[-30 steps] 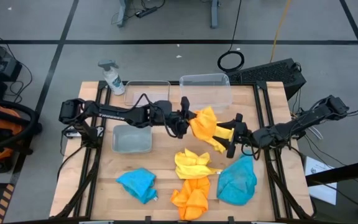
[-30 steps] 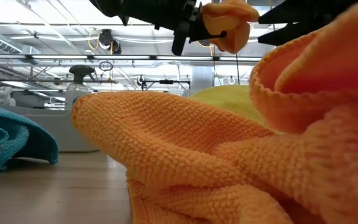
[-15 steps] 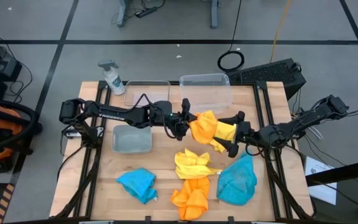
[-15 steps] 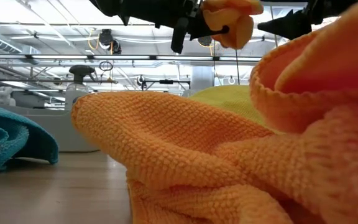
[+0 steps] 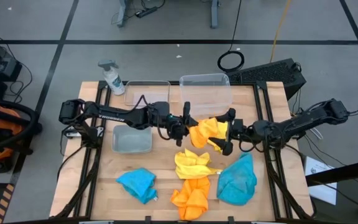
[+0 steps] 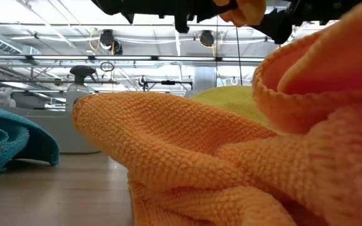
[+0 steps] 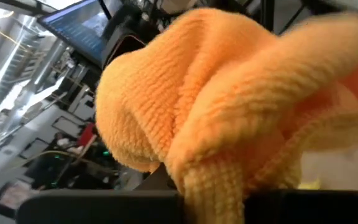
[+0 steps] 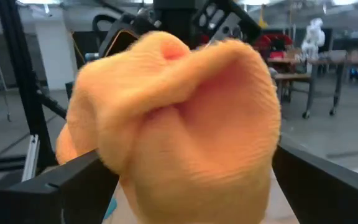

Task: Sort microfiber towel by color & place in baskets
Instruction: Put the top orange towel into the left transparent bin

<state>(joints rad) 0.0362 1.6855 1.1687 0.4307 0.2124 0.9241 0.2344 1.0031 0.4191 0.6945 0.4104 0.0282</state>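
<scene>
Looking down in the high view: the left end effector (image 5: pixel 182 122) is clamped on an orange towel (image 5: pixel 207 132), held above the tabletop (image 5: pixel 166 180) just in front of the large basket (image 5: pixel 206 91). The right end effector (image 5: pixel 227 132) stands spread wide at the far side of the same towel, touching or nearly touching its edge. A second basket (image 5: pixel 146 91) sits just beside the large basket; a third basket (image 5: pixel 132 139) lies nearer the left arm. On the tabletop below the large basket: a yellow towel (image 5: pixel 193 164), a second orange towel (image 5: pixel 191 198), two blue towels (image 5: pixel 138 183) (image 5: pixel 237 178). Risk: the right fingers close on a thin fold only, and the towel slips in a handover.

Low view: the second orange towel (image 6: pixel 231 163) fills the foreground; both end effectors sit at the picture's top edge with the held cloth. The low camera gives no check on the large basket.

Left wrist view: the orange towel (image 7: pixel 229 93) bunches over the fingers. Risk: a loose tail drags across a basket rim.

Right wrist view: the orange towel (image 8: pixel 179 118) sits between the spread fingers (image 8: pixel 73 180), not yet pinched. Risk: the left lets go early and the towel falls outside.
</scene>
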